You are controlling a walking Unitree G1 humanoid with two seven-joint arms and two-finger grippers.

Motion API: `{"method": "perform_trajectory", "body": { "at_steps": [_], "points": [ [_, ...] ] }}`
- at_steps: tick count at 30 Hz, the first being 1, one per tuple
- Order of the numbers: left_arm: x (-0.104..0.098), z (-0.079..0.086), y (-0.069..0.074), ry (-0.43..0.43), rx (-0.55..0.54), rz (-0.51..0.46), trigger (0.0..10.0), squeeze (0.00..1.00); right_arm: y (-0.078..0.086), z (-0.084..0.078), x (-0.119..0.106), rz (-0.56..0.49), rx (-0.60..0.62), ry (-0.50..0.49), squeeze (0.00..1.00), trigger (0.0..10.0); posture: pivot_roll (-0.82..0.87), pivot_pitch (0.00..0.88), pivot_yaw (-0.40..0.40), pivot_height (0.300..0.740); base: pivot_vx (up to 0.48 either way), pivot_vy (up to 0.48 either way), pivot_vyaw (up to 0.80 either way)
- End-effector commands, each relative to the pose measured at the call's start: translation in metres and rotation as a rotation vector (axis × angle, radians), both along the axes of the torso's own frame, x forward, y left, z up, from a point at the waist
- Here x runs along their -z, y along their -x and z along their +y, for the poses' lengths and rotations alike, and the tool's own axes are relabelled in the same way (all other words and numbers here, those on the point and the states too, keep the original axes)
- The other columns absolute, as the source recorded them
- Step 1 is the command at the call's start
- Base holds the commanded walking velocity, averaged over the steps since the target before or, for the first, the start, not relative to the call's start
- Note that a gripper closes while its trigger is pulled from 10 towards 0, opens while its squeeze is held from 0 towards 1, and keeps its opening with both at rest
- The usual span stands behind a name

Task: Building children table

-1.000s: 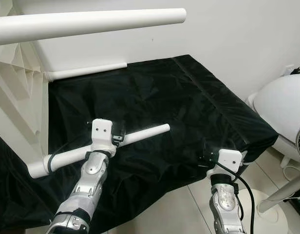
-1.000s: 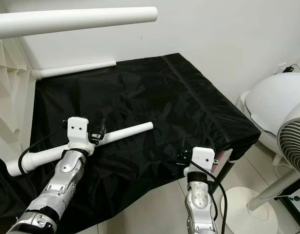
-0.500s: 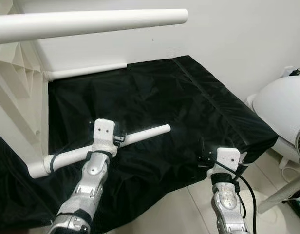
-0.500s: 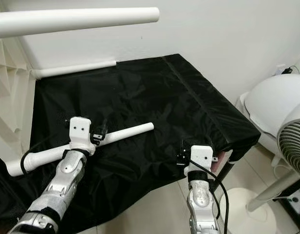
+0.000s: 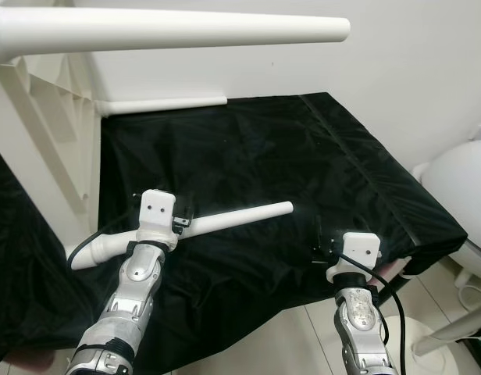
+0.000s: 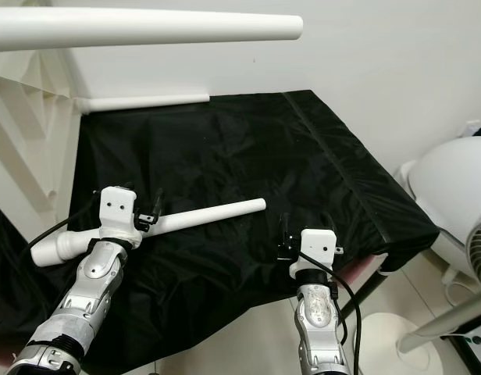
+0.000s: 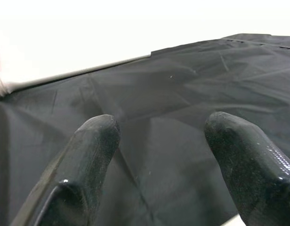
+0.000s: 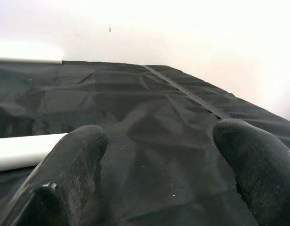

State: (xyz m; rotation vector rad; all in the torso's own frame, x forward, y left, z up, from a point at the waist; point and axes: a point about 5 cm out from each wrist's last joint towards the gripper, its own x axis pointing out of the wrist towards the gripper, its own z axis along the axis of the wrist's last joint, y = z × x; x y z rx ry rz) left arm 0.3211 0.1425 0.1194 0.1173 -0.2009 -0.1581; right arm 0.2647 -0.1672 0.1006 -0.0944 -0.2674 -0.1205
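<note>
White, smooth and round, the table leg [image 5: 225,221] lies on a wrinkled black cloth [image 5: 318,164] spread over the work surface. The left gripper [image 7: 159,155] is held just above the leg's nearer half, its matte black fingers [image 7: 91,155] spread wide with nothing between them. The right gripper [image 8: 159,160] hovers near the cloth's front edge, likewise wide and empty. Another white tapered leg [image 5: 186,27] juts overhead from an upturned white tabletop [image 5: 37,148].

Creased black cloth [image 5: 248,164], smooth white leg [image 5: 240,218]
</note>
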Motion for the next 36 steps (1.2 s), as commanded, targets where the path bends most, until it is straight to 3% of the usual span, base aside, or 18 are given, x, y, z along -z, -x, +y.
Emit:
{"method": "perform_trajectory", "body": {
  "at_steps": [1,13,28,36],
  "points": [
    [0.0009,0.0017,0.0013,-0.009,-0.009,0.011,10.0,0.0,-0.0011,0.0045,0.0022,0.019,-0.014,-0.01,0.0,10.0,0.03,0.055,0.005,0.74,0.0,0.0,0.0],
    [0.001,0.0061,-0.0019,-0.016,-0.027,0.023,10.0,0.0,0.0002,0.0035,0.005,0.032,-0.017,-0.015,0.0,10.0,0.03,0.042,-0.002,0.74,0.0,-0.258,0.0],
    [0.0013,0.0073,-0.0003,-0.012,-0.048,0.027,10.0,0.0,-0.0003,0.0019,0.0071,0.046,-0.026,-0.008,0.0,10.0,0.04,0.036,-0.019,0.74,0.0,-0.439,0.0],
    [-0.001,0.0103,-0.001,0.0,-0.074,0.019,10.0,0.0,-0.0006,0.0061,0.0076,0.055,-0.038,0.023,0.0,10.0,0.04,0.04,-0.021,0.74,0.0,0.0,0.1]
  ]
}}
